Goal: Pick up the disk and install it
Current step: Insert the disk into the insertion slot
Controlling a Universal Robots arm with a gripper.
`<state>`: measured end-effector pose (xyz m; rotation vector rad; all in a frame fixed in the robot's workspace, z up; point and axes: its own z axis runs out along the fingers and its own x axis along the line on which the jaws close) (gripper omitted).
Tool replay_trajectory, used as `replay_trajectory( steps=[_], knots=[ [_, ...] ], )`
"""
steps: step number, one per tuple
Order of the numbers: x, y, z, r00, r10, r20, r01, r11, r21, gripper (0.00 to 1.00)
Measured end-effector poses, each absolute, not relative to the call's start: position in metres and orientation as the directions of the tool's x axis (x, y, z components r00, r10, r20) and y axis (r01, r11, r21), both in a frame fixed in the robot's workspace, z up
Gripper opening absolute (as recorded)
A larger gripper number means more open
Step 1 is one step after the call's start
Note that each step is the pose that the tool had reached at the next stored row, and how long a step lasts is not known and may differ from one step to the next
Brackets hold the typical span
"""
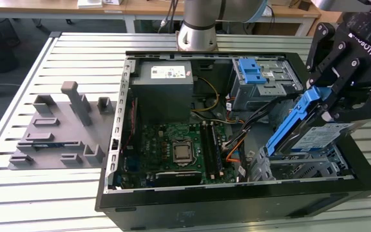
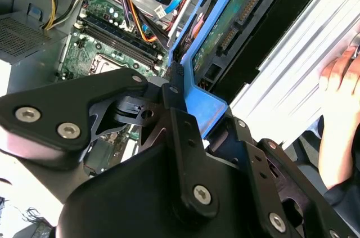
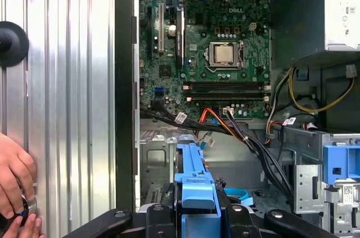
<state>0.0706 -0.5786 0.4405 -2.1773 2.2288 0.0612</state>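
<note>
The disk (image 1: pixel 322 138) is a silver drive with a white-and-blue label in a blue plastic frame. It hangs tilted over the metal drive cage (image 1: pixel 301 170) in the open computer case (image 1: pixel 237 200), at the exterior view's right. My gripper (image 1: pixel 332 107) is shut on the upper end of its blue frame. The second wrist view shows the disk's green circuit-board underside (image 2: pixel 230 21) and the gripper (image 2: pixel 185 108) clamped on the frame. The frame's blue end (image 3: pixel 194 184) sits between the fingers in the first wrist view.
Inside the case lie the motherboard (image 1: pixel 176 145), a grey power-supply box (image 1: pixel 163 89), loose cables (image 1: pixel 237 140) and a bare blue bracket (image 1: pixel 253 72) in the upper bay. A grey fixture (image 1: pixel 60 130) stands on the slatted table. A person's hand (image 3: pixel 14 179) rests beside the case.
</note>
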Motion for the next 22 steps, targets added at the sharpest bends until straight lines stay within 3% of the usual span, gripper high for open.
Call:
replay_trajectory(
  steps=[22],
  knots=[
    [0.0706,-0.5794,0.4356,-0.023,-0.999,-0.048,-1.0,0.022,0.01,0.37]
  ],
)
